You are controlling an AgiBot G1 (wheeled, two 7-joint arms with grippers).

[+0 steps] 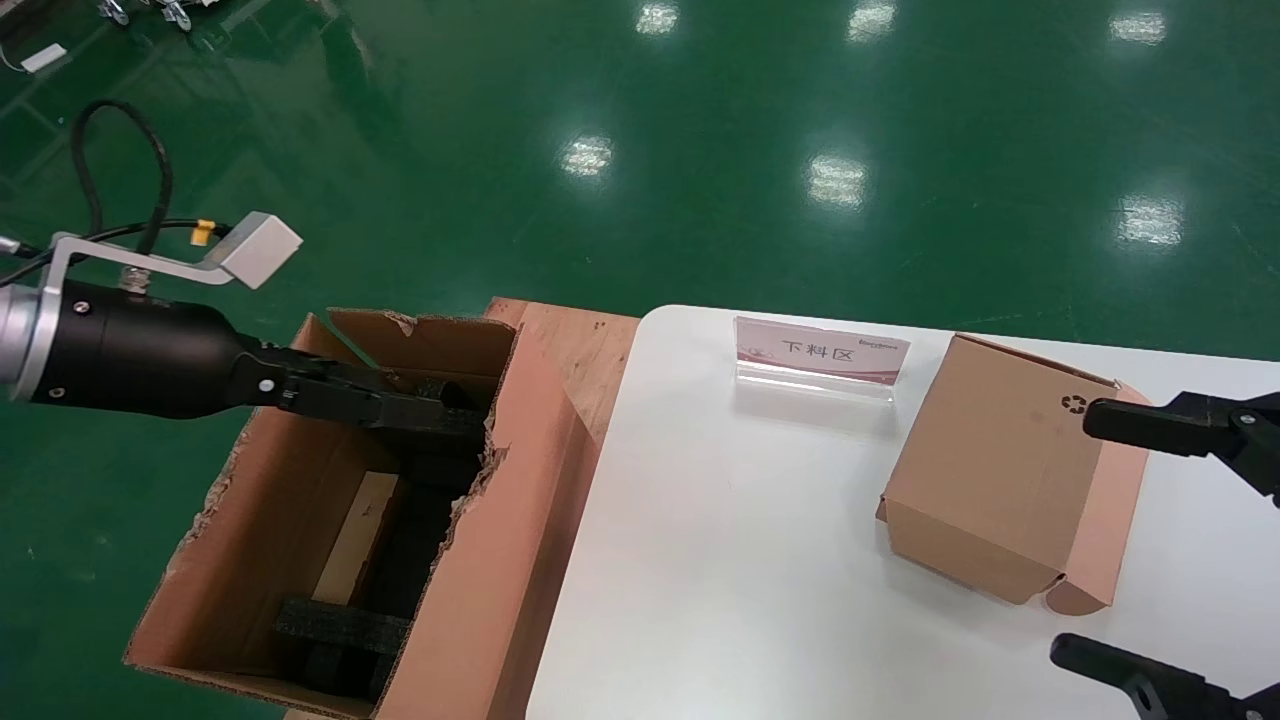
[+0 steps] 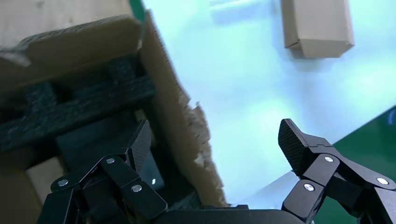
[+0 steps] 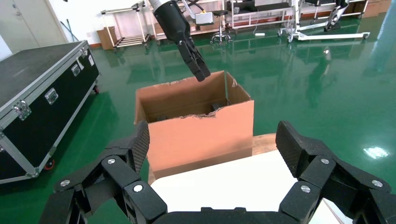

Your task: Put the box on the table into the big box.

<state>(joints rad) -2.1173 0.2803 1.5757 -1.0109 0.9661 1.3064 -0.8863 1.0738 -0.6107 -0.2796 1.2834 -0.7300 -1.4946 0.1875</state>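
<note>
Your left end effector (image 1: 440, 405) hangs over the open top of the big box (image 1: 505, 560), fingers spread wide with nothing between them; in the left wrist view one finger (image 2: 140, 144) is over the carton's interior and the other (image 2: 294, 142) is out past its ragged torn wall, so the wall runs between the two. Below that end effector you see black foam blocks (image 1: 340, 630) inside the carton. No small plain box shows in the carton or in either end effector; the small box is on the white worktop.

Your right end effector (image 1: 1150, 540) sits over the white worktop (image 1: 720, 560), also spread open and empty. Just beside its upper finger (image 1: 1140, 420) stands the cardboard box with a recycling symbol (image 1: 1000, 465) (the printed mark is nearly touching that fingertip). Beyond that box, farther from the end effector, a small sign stand (image 1: 820, 358) rests on the worktop. The big box stands on a wooden surface (image 1: 700, 150), against the worktop's edge.
</note>
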